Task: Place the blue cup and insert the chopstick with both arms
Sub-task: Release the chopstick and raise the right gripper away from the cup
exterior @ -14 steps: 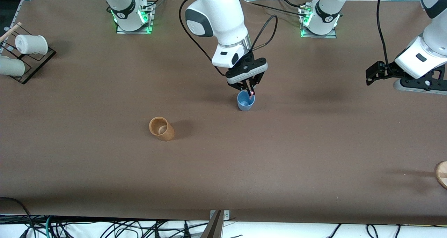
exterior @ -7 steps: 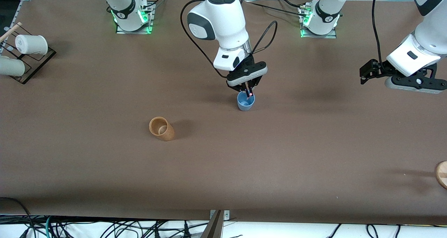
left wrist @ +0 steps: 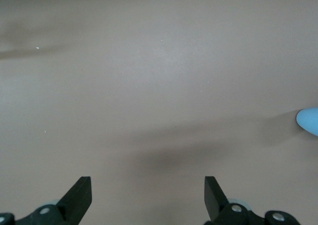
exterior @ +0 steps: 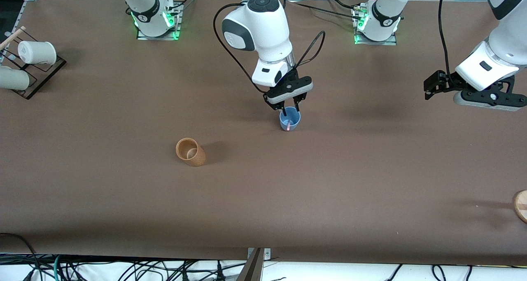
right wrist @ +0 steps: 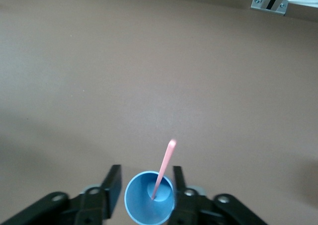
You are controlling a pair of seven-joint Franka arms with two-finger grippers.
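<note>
Released since the earlier frame, thin pink chopstick leans in small light-blue plastic cup between the right gripper's spread jaws; retreating may snag it. Left gripper waits, jaws spread.

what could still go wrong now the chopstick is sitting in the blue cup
The chopstick leans against the rim of the blue cup, and the open right gripper straddles that cup, so a tilted or sideways retreat might clip the stick or tip the cup. Fingers stand close beside the rim. The left gripper, open, waits over bare table and adds little risk.

blue cup, pink chopstick, tan cup
</note>
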